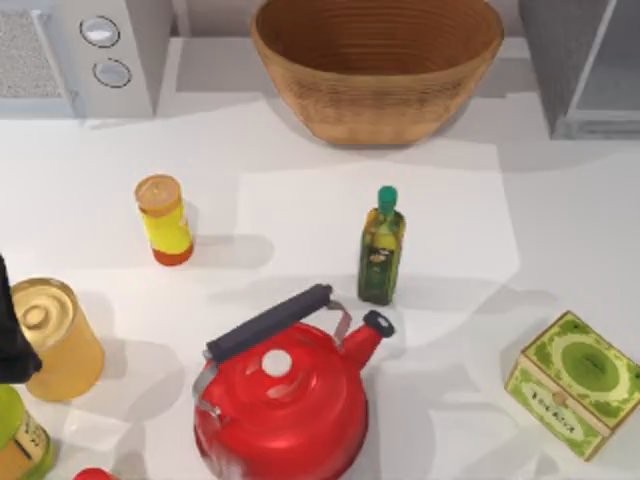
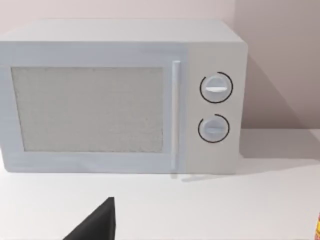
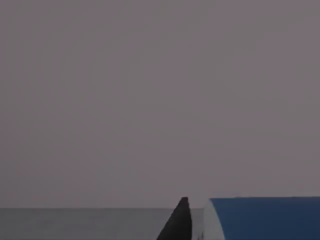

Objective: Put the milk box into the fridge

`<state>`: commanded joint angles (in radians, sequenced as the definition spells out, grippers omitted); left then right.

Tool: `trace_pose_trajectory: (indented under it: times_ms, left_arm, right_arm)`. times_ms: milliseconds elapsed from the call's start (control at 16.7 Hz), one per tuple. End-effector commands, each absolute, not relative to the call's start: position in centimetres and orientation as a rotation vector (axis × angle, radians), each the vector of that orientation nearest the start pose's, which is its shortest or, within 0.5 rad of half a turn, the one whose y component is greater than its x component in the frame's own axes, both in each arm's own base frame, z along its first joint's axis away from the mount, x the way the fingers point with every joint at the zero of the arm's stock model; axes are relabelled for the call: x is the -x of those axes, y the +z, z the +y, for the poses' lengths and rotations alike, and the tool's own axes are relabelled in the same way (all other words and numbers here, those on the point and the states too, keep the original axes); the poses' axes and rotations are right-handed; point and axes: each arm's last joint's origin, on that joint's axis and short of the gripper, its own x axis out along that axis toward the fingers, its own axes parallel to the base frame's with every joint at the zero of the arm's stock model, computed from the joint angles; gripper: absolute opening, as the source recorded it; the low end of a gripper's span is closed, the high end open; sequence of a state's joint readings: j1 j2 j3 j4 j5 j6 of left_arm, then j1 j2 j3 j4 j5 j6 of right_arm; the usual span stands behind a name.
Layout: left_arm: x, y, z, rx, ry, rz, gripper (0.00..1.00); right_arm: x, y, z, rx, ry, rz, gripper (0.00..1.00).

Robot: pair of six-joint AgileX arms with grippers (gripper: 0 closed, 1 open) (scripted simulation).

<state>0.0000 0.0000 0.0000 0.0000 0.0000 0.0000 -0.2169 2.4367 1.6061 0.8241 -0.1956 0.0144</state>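
Note:
The milk box [image 3: 265, 217] appears in the right wrist view as a blue top with a white edge. One dark fingertip [image 3: 179, 222] of my right gripper [image 3: 245, 235] stands just beside it, with a small gap between them. A plain grey wall [image 3: 150, 100] stands close ahead, above a darker grey floor. The fridge [image 1: 585, 60] is the grey box at the table's far right corner in the top view. My left arm [image 1: 8, 340] is parked at the table's left edge.
A grey microwave [image 1: 90, 55] with two knobs stands far left, a wicker basket [image 1: 378, 65] far centre. On the table are a yellow bottle [image 1: 165, 220], an oil bottle [image 1: 382, 248], a red kettle [image 1: 285, 395], a gold can [image 1: 55, 340] and a green patterned box [image 1: 572, 385].

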Motion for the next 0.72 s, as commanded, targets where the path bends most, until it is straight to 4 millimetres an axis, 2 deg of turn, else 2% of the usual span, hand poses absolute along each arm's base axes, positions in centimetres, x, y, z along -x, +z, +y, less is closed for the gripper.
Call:
trace_pose_trajectory:
  times_ms: [720]
  left_arm:
    - [-10.57,16.00,-0.12,0.000,0.000,0.000,1.00]
  right_arm:
    - [-52.44,12.92,-10.27,-0.006,0.007,0.009,0.98]
